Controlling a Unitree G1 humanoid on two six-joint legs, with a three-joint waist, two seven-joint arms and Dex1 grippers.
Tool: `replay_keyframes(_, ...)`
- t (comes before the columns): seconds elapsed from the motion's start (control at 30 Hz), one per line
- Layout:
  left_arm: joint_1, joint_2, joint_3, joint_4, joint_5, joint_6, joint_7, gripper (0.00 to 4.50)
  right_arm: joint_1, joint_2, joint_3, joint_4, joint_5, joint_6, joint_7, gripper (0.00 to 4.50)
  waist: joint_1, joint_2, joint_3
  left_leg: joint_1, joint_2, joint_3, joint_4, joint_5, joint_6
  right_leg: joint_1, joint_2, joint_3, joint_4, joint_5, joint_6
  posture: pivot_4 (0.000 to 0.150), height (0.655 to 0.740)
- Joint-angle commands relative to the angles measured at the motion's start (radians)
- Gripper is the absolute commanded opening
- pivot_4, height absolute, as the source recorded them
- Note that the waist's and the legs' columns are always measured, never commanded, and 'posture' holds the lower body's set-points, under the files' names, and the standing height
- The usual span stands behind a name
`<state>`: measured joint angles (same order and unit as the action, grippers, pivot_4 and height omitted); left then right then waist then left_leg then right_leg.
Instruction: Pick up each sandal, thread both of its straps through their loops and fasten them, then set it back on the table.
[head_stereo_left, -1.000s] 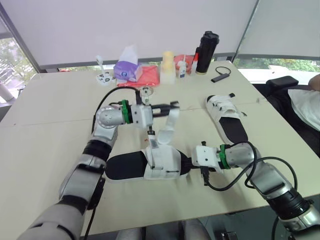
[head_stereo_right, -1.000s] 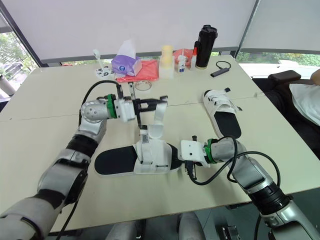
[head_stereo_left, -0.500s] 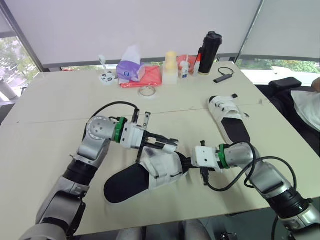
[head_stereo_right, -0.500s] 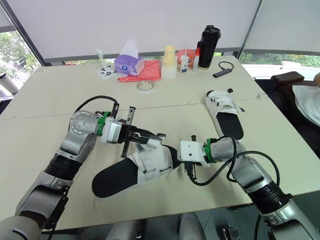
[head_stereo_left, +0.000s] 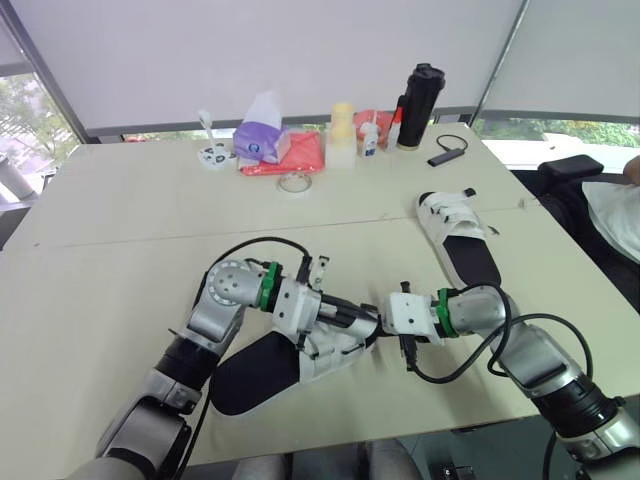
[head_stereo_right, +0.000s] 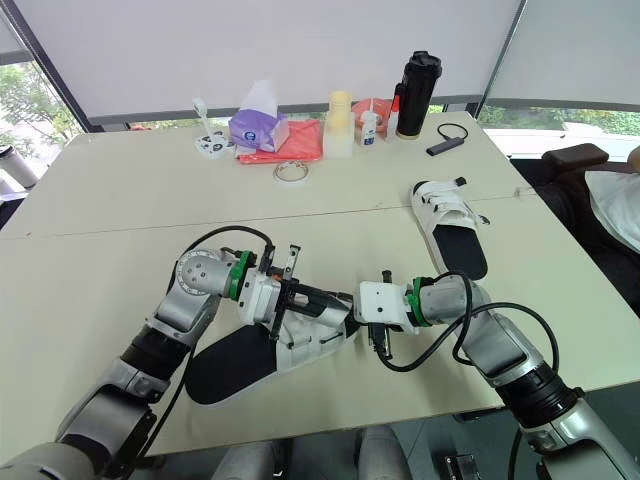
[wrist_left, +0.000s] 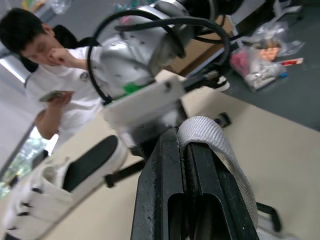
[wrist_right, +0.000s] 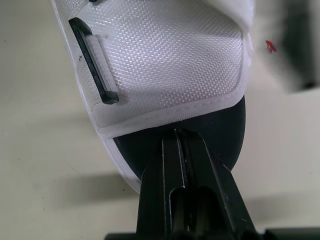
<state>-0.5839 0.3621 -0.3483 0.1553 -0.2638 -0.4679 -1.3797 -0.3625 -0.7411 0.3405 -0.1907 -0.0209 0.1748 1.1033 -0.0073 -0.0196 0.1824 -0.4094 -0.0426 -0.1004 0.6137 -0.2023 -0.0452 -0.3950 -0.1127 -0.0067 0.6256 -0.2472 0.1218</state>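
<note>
My left pincer (wrist_left: 182, 145) clamps the strap (wrist_left: 212, 136) of the near sandal (head_stereo_left: 255, 365), and my right pincer (wrist_right: 181, 137) pinches its sole (wrist_right: 226, 127), near the counter (head_stereo_left: 100, 220) front edge. The second sandal (head_stereo_left: 455, 235) lies well apart to the right, with a small corded gadget and a black tumbler beyond.

Office: meeting table (head_stereo_left: 100, 200), window blinds (head_stereo_left: 300, 50)

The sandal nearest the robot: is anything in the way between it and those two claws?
Nothing visible does. Both are on the near sandal: the left gripper pinches its white strap, and the right gripper is shut on the black sole at its edge. The second sandal lies apart, to the right.
</note>
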Motion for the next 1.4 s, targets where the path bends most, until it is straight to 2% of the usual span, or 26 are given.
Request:
replay_keyframes(0.03,-0.002,-0.004,-0.013,-0.026,-0.012,-0.005,-0.015,0.03,0.016,-0.016,0.015,0.031,-0.035,0.016,0.0,0.0,0.0,0.0,0.0,0.0,0.0,0.0,0.0,0.0,0.0,0.0,0.0,0.0,0.0,0.0,0.0,0.15,0.74)
replay_keyframes(0.2,-0.008,-0.009,-0.032,-0.019,-0.011,0.004,-0.028,0.03,0.016,-0.014,0.017,0.032,-0.036,0.016,0.001,0.0,-0.001,0.0,0.0,0.0,0.0,0.0,0.0,0.0,0.0,0.0,0.0,0.0,0.0,0.0,0.0,0.15,0.74)
replay_keyframes(0.23,-0.009,-0.009,-0.035,-0.019,-0.014,0.005,-0.032,0.28,0.015,-0.013,0.017,0.033,-0.036,0.015,0.0,0.0,0.0,0.0,0.0,0.0,0.0,0.0,0.0,0.0,0.0,0.0,0.0,0.0,0.0,0.0,0.0,0.15,0.74)
replay_keyframes(0.3,-0.011,-0.011,-0.04,-0.02,-0.019,-0.004,-0.046,0.92,0.014,-0.013,0.018,0.035,-0.038,0.015,0.0,0.0,0.0,0.0,0.0,0.0,0.0,0.0,0.0,0.0,0.0,0.0,0.0,0.0,-0.001,0.0,0.0,0.15,0.74)
replay_keyframes(0.53,-0.009,-0.022,-0.04,-0.05,-0.058,-0.037,-0.099,4.38,0.016,-0.012,0.018,0.036,-0.04,0.013,0.0,0.0,0.0,0.0,0.0,0.0,0.0,0.0,0.0,0.0,0.0,0.0,0.0,0.0,-0.001,0.0,0.0,0.15,0.74)
replay_keyframes(0.8,-0.034,-0.052,0.015,-0.088,-0.129,0.09,-0.043,4.45,0.017,-0.009,0.018,0.039,-0.044,0.01,0.0,0.0,0.0,0.0,0.0,0.0,0.0,0.0,0.0,0.0,0.0,0.0,0.0,0.0,-0.002,0.0,0.0,0.15,0.74)
replay_keyframes(0.9,-0.057,-0.07,0.064,-0.121,-0.172,0.23,0.031,4.45,0.019,-0.008,0.017,0.039,-0.045,0.009,0.0,0.0,-0.001,0.0,0.0,0.0,0.0,0.0,0.0,0.0,0.0,0.0,0.0,0.0,-0.002,0.0,0.0,0.15,0.74)
replay_keyframes(1.0,-0.133,-0.057,0.171,-0.165,-0.285,0.482,0.178,4.45,0.021,-0.005,0.015,0.036,-0.046,0.013,0.002,0.0,-0.001,-0.002,0.001,-0.001,0.001,-0.003,0.0,0.0,0.0,0.001,0.0,-0.002,-0.001,0.0,0.0,0.15,0.74)
replay_keyframes(1.1,-0.163,0.028,0.252,-0.21,-0.397,0.733,0.246,4.45,0.023,-0.002,0.015,0.03,-0.044,0.016,0.004,0.0,-0.013,0.002,-0.001,0.001,0.0,-0.003,-0.001,0.0,0.001,0.001,0.0,-0.001,-0.001,-0.003,0.005,0.15,0.74)
replay_keyframes(1.2,-0.136,0.139,0.306,-0.255,-0.492,0.928,0.246,4.45,0.021,0.0,0.017,0.023,-0.04,0.02,0.005,0.0,-0.014,0.003,-0.001,0.003,0.0,-0.003,-0.002,-0.002,0.003,0.001,0.0,-0.001,0.002,-0.004,0.011,0.15,0.74)
replay_keyframes(1.4,0.017,0.427,0.38,-0.349,-0.636,1.218,0.109,4.45,0.014,0.007,0.017,0.009,-0.025,0.026,0.017,0.0,-0.012,0.002,0.001,0.001,0.001,-0.002,-0.003,-0.002,0.003,-0.001,0.001,-0.001,0.003,-0.005,0.002,0.15,0.74)
